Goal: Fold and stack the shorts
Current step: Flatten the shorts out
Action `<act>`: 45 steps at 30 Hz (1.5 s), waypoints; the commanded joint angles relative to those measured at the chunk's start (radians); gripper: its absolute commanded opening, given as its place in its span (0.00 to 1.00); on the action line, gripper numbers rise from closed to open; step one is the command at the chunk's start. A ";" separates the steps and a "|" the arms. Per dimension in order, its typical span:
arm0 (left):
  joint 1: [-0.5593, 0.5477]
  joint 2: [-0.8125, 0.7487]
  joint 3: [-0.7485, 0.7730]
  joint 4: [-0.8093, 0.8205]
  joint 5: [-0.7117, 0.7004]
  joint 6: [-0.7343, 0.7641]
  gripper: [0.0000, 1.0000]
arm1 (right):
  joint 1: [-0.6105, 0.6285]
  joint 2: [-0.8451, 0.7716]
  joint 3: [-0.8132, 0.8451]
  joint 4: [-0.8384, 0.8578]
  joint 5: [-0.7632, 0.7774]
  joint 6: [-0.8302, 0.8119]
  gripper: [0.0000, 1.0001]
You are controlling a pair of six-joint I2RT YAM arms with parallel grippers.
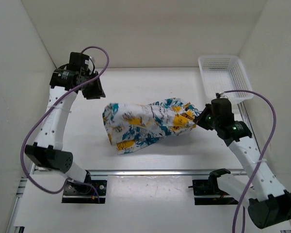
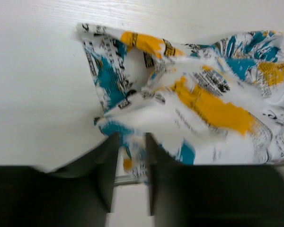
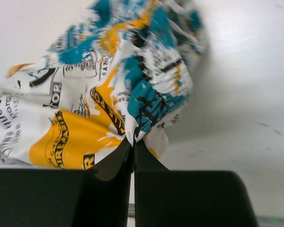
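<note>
The step in hand looks like the spreading-out that comes before any fold: the shorts (image 1: 145, 127) hang rumpled and half-bunched, held partly up off the table (image 1: 150, 87), not yet flat. The right gripper (image 3: 133, 144) has its jaws pressed together on a fold of fabric at the end of the garment nearest it, the cloth rising straight out from between its tips and the bulk of the shorts spreading away ahead of it and to its left. The left gripper (image 2: 131, 137) holds nothing. Its fingers (image 2: 109, 170) stand a narrow gap apart, and in its own view the opposite end of the shorts lies just ahead of and below the tips, apparently with air between; the overhead view puts this gripper off the cloth, beyond the garment's far corner. The white mesh basket (image 1: 223, 73) sits beyond the right gripper, apart from the cloth. My reading is that the next move calls for the left gripper to drop onto the free edge in front of it and pinch it, so both arms can draw the fabric taut and lay it flat; the difficulty will be catching one layer of the crumpled hem, not a wad.
</note>
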 commanded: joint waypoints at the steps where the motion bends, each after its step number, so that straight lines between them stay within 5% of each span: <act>1: 0.020 0.187 -0.045 0.092 -0.008 0.044 0.45 | -0.016 0.078 -0.077 -0.024 0.108 -0.037 0.00; 3: 0.011 0.284 -0.022 0.092 -0.007 0.044 0.63 | -0.016 0.129 -0.097 -0.001 0.108 -0.027 0.00; 6: -0.038 0.338 -0.028 0.074 -0.072 -0.004 0.64 | -0.016 0.166 -0.106 -0.001 0.117 -0.027 0.00; 9: -0.047 0.183 -0.171 0.140 -0.095 -0.072 0.61 | -0.016 0.157 -0.124 0.009 0.117 -0.027 0.00; 13: -0.047 -0.042 -0.395 0.149 -0.156 -0.138 0.45 | -0.016 0.157 -0.124 0.019 0.117 -0.047 0.00; 14: -0.056 -0.117 -0.488 0.149 -0.156 -0.147 0.23 | -0.016 0.157 -0.124 0.019 0.117 -0.047 0.00; 15: -0.057 -0.151 -0.536 0.149 -0.103 -0.147 0.12 | -0.016 0.157 -0.124 0.019 0.117 -0.047 0.00; 19: -0.107 -0.289 -0.778 0.238 0.084 -0.204 0.10 | -0.016 0.166 -0.124 0.019 0.108 -0.058 0.00; 21: -0.182 -0.339 -0.905 0.291 0.136 -0.294 0.23 | -0.016 0.166 -0.134 0.019 0.108 -0.058 0.00; 22: -0.207 -0.339 -0.942 0.322 0.179 -0.323 0.50 | -0.016 0.166 -0.134 0.019 0.098 -0.058 0.00; 26: -0.329 -0.301 -1.038 0.425 0.194 -0.419 0.88 | -0.016 0.166 -0.134 0.019 0.088 -0.058 0.00; 29: -0.391 -0.235 -1.061 0.474 0.149 -0.439 0.90 | -0.016 0.166 -0.134 0.019 0.088 -0.049 0.00; 37: -0.391 -0.057 -1.093 0.577 0.040 -0.437 0.65 | -0.016 0.148 -0.134 0.009 0.088 -0.049 0.00; 39: -0.391 -0.023 -1.068 0.577 0.026 -0.425 0.49 | -0.016 0.148 -0.134 0.000 0.088 -0.049 0.00; 42: -0.391 0.002 -1.030 0.577 0.016 -0.399 0.10 | -0.016 0.139 -0.123 0.000 0.097 -0.049 0.00; 45: -0.391 -0.027 -0.961 0.488 -0.026 -0.388 0.10 | -0.016 0.138 -0.112 -0.009 0.097 -0.049 0.00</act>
